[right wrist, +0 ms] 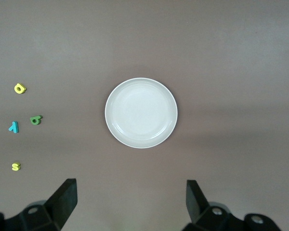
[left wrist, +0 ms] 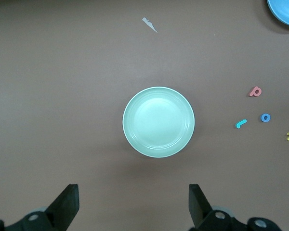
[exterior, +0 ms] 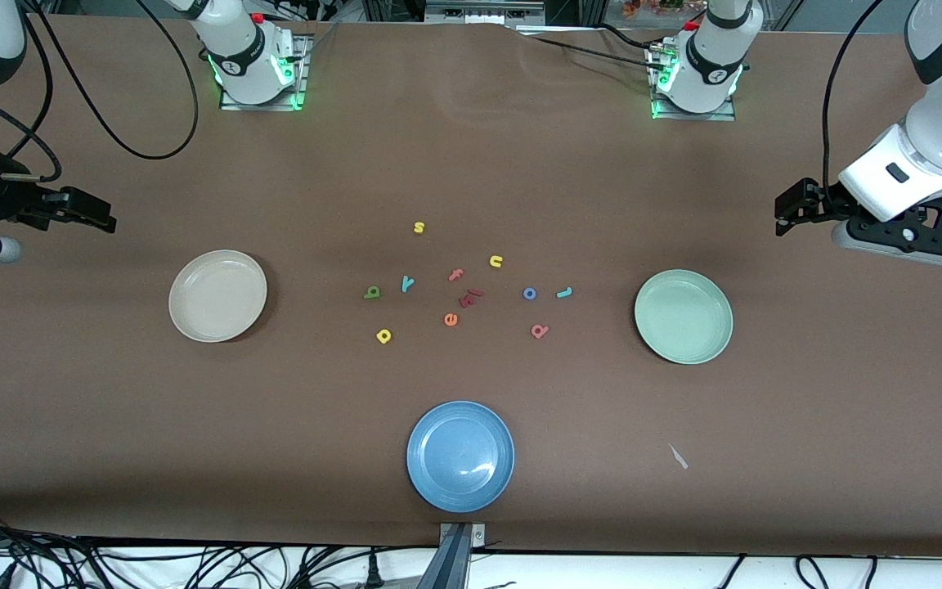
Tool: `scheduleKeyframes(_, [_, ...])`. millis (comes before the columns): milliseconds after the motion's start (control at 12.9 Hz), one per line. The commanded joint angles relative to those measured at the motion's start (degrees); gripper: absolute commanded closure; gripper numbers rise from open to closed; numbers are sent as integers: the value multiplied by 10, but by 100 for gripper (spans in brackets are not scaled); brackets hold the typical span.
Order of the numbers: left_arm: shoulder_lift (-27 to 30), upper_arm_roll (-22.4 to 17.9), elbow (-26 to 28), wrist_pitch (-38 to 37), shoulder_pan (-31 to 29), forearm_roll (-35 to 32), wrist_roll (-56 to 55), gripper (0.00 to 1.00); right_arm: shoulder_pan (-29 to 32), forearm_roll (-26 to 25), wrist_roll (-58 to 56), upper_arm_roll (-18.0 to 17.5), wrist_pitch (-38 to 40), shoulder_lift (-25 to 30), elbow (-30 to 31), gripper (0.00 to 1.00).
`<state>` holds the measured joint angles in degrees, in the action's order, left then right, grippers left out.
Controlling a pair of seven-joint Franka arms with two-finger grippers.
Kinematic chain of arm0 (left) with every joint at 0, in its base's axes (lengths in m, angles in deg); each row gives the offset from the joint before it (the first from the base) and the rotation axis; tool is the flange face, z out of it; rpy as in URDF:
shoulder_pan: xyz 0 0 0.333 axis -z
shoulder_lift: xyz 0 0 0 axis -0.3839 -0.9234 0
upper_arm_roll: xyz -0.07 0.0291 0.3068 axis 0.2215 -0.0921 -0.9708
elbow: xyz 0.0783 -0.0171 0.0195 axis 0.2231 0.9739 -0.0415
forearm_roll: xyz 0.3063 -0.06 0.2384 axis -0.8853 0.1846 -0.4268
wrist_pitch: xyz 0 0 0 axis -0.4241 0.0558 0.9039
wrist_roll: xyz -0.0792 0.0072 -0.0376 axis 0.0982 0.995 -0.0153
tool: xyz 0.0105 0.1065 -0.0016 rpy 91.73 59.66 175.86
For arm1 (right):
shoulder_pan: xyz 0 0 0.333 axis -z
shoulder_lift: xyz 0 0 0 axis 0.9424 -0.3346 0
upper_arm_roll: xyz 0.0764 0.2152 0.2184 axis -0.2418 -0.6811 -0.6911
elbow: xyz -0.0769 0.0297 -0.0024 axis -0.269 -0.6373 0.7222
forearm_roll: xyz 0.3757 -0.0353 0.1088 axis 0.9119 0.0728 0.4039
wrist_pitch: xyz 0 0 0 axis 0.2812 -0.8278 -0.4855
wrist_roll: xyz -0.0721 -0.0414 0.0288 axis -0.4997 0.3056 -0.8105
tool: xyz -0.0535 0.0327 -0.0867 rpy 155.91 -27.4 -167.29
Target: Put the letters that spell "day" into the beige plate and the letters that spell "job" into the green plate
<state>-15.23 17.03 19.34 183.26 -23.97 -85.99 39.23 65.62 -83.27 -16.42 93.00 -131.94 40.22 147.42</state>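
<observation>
The beige plate (exterior: 217, 295) (right wrist: 141, 112) lies empty toward the right arm's end, the green plate (exterior: 684, 316) (left wrist: 158, 121) empty toward the left arm's end. Between them lie the yellow "d" (exterior: 383, 335) (right wrist: 20, 88), green "a" (exterior: 371, 292) (right wrist: 35, 120) and teal "y" (exterior: 407, 284) (right wrist: 13, 127). Closer to the green plate are the teal "j" (exterior: 564, 292) (left wrist: 241, 123), blue "o" (exterior: 529, 294) (left wrist: 265, 117) and pinkish "b" (exterior: 540, 330) (left wrist: 255, 91). My left gripper (exterior: 794, 209) (left wrist: 134, 202) hangs open over bare table beside the green plate. My right gripper (exterior: 91, 214) (right wrist: 131, 199) hangs open beside the beige plate.
A blue plate (exterior: 460, 456) lies near the front edge. Other letters lie among the task's: yellow "s" (exterior: 419, 227), yellow "u" (exterior: 495, 262), red "f" (exterior: 456, 275), orange "e" (exterior: 450, 320) and a dark red piece (exterior: 469, 298). A pale scrap (exterior: 678, 456) lies on the brown cloth.
</observation>
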Motion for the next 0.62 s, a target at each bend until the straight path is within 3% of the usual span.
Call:
scheduleKeyframes(0, [0, 2, -6, -1, 1, -17, -7, 0, -3, -10, -8, 0, 2, 0, -4, 0])
scheduleKeyframes(541, [-1, 2, -6, -1, 1, -28, -7, 0, -2, -10, -9, 0, 4, 0, -5, 0])
